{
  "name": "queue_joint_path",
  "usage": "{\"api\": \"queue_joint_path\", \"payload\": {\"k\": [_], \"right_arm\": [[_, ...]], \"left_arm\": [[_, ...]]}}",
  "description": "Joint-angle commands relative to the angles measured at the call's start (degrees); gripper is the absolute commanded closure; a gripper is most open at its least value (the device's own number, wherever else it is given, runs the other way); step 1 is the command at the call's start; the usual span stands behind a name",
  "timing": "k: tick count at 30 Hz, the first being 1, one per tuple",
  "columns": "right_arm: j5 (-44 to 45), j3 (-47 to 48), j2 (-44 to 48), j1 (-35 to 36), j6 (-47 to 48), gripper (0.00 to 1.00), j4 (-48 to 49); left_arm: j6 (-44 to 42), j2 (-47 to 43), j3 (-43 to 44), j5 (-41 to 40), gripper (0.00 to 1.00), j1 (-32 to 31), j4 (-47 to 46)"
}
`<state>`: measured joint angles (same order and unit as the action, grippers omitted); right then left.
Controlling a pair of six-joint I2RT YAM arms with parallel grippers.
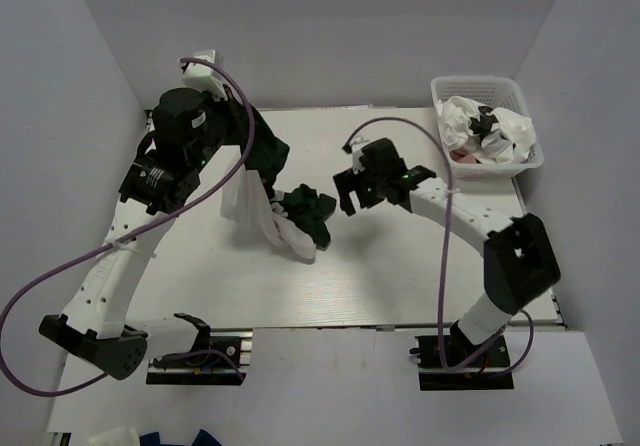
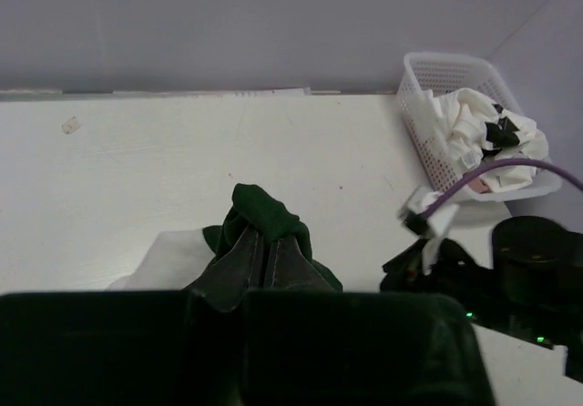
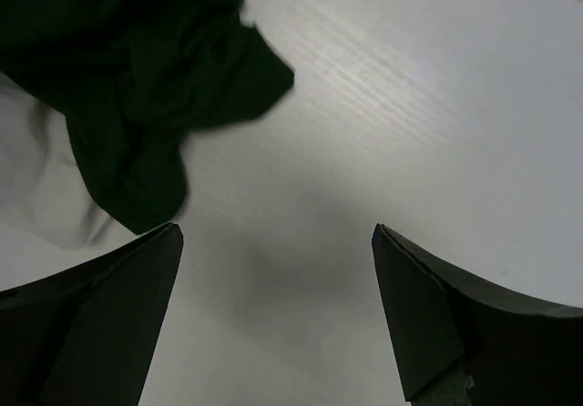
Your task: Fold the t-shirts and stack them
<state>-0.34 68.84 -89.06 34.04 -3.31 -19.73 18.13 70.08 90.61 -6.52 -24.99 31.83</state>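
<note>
My left gripper (image 1: pixel 262 161) is shut on a white t-shirt with dark green sleeves and holds part of it up off the table; in the left wrist view the gripper (image 2: pixel 241 292) pinches a bunched green fold (image 2: pixel 262 233). More of the shirt's green cloth (image 1: pixel 310 211) lies crumpled on the table, and its white cloth hangs beside it (image 2: pixel 168 256). My right gripper (image 1: pixel 348 194) is open and empty just right of the green heap; the right wrist view shows its jaws wide apart (image 3: pixel 278 233) above bare table, with green cloth (image 3: pixel 137 69) and white cloth (image 3: pixel 46 192) to the left.
A white lattice basket (image 1: pixel 480 84) stands at the back right, holding crumpled white shirts (image 1: pixel 505 131), one with black print (image 1: pixel 485 121). It also shows in the left wrist view (image 2: pixel 433 65). White walls enclose the table on three sides.
</note>
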Motion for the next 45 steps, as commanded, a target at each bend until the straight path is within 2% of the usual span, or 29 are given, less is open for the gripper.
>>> {"api": "queue_joint_path", "payload": {"k": [1,5,8,11,14,15,16,17,18,21,22,23,24,26,27,29,33,34,38,42,45], "right_arm": [[-3.7,-0.28,-3.39,3.56,5.85,0.1,4.84],[-0.19,3.14,-11.21,5.77,7.71,0.1,7.68],[2.53,9.98,-19.91,6.65,4.54,0.1,8.65],[1.4,10.88,-22.64,7.0,-1.07,0.1,11.64],[4.28,14.56,-26.85,7.53,-5.29,0.1,9.19],[3.95,14.92,-28.26,7.27,-6.08,0.14,8.83],[3.77,15.1,-28.8,7.44,-6.88,0.23,8.13],[3.42,15.97,-29.15,7.36,-7.14,0.64,6.38],[4.37,15.8,-27.24,7.35,-8.1,1.0,5.58],[9.97,11.33,-22.32,7.35,-6.45,1.0,9.16],[11.92,10.27,-15.69,6.92,-6.18,1.0,9.61],[13.94,10.61,-13.53,6.57,-5.75,1.0,8.14],[22.05,10.96,-6.99,6.56,-3.91,1.0,7.34],[26.77,12.02,-2.63,6.48,-2.06,1.0,6.63],[32.19,11.93,1.91,6.3,-0.05,1.0,6.8],[35.48,12.19,9.48,6.12,4.7,1.0,7.33],[45.59,14.47,19.08,6.3,9.1,1.0,8.47],[47.69,14.92,23.97,6.3,9.72,1.0,9.0],[44.48,17.64,34.02,6.56,11.66,1.0,10.94],[32.62,23.08,40.62,6.3,11.49,1.0,9.54],[30.05,27.22,41.51,5.69,12.19,1.0,8.65]], "left_arm": [[0.68,-0.04,1.68,0.38,1.0,-0.23,1.56],[1.29,-0.04,1.68,0.37,1.0,-0.23,2.09],[1.82,-0.56,1.06,-0.16,1.0,-0.23,3.15],[2.52,-1.79,0.54,-1.55,1.0,-0.23,4.37],[3.05,-2.5,0.01,-2.79,1.0,-0.23,4.38],[3.57,-3.37,-0.51,-3.49,1.0,-0.23,4.38],[3.58,-3.9,-0.52,-4.19,1.0,-0.23,4.38],[3.58,-3.9,0.09,-5.24,1.0,-0.23,4.9],[2.97,-3.9,0.7,-6.21,1.0,-0.23,5.6],[2.17,-3.9,4.22,-9.81,1.0,-0.23,6.4],[1.39,-3.9,6.23,-11.82,1.0,-0.23,6.4],[0.86,-3.9,7.55,-12.98,1.0,-0.23,6.4],[0.85,-3.9,10.96,-14.55,1.0,-0.23,7.01],[1.99,-3.9,14.75,-20.18,1.0,-0.23,8.41],[2.0,-3.21,18.25,-21.67,1.0,-0.23,10.07],[2.7,-3.2,20.74,-25.53,1.0,-0.23,10.79],[2.96,-6.27,24.34,-26.08,1.0,-0.23,8.51],[2.96,-7.49,25.05,-26.78,1.0,-0.23,7.72],[2.44,-10.66,28.4,-26.79,1.0,0.46,7.72],[1.83,-13.04,29.01,-17.57,1.0,0.47,3.5],[1.3,-13.04,31.82,-13.01,1.0,0.47,2.01]]}}
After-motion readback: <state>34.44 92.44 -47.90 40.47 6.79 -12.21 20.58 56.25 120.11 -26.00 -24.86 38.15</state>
